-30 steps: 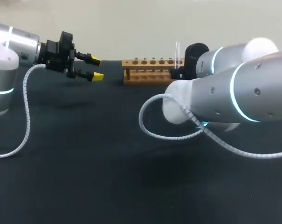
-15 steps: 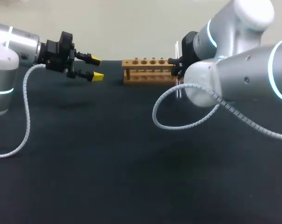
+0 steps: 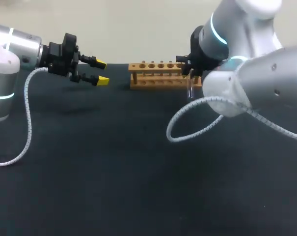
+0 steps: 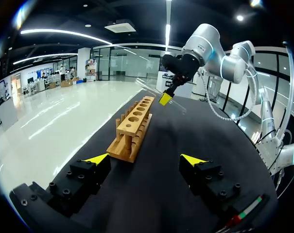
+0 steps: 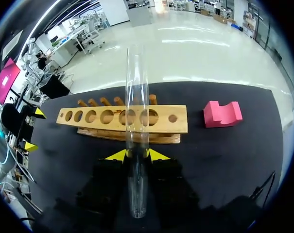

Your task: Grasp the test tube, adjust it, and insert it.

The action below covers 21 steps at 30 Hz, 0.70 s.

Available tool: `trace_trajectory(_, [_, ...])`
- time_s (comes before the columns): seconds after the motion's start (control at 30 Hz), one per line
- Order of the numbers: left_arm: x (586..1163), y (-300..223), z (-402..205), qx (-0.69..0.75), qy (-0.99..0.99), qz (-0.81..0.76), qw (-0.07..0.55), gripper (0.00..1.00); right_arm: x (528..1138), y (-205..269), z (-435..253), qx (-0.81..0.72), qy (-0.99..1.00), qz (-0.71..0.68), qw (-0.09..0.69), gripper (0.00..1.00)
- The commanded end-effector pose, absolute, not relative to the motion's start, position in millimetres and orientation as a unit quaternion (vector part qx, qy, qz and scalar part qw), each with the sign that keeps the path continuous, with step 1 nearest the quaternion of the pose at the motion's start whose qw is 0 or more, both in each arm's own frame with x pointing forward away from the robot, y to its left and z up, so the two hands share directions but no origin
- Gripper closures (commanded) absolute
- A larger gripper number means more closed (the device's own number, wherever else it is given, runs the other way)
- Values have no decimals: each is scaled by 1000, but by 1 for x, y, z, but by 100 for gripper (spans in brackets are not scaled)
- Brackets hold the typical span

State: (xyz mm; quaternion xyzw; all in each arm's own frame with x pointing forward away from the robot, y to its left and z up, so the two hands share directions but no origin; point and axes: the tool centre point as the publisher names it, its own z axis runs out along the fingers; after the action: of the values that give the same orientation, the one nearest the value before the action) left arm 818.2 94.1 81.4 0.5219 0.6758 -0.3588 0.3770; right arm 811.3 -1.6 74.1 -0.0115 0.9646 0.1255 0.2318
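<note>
Test tube [image 5: 137, 97] is pinched in the right claw [image 5: 136, 155], just by one end of the wooden rack [image 5: 178, 124]; a pink block [image 5: 222, 114] lies on the bench [image 3: 114, 172] beside that end. Above it the right arm [image 3: 256, 88] arches over; the left claw [image 3: 101, 72] hovers spread, well apart.

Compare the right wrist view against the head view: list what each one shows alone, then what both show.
Right wrist only: the pink block beside the wooden rack. Head only: the white coiled cables hanging from both arms. Both: the rack, the open left gripper off its far end, and the right gripper shut on the test tube.
</note>
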Motion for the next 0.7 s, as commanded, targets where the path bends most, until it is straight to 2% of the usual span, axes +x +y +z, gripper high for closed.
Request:
trace_trajectory(0.03, [818,94,81,522,676,-358,378,0,796,-6,79,2,939,108,326,100])
trace_trajectory(0.7, [818,94,81,522,676,-358,378,0,800,-24,108,-8,857,116,502,100])
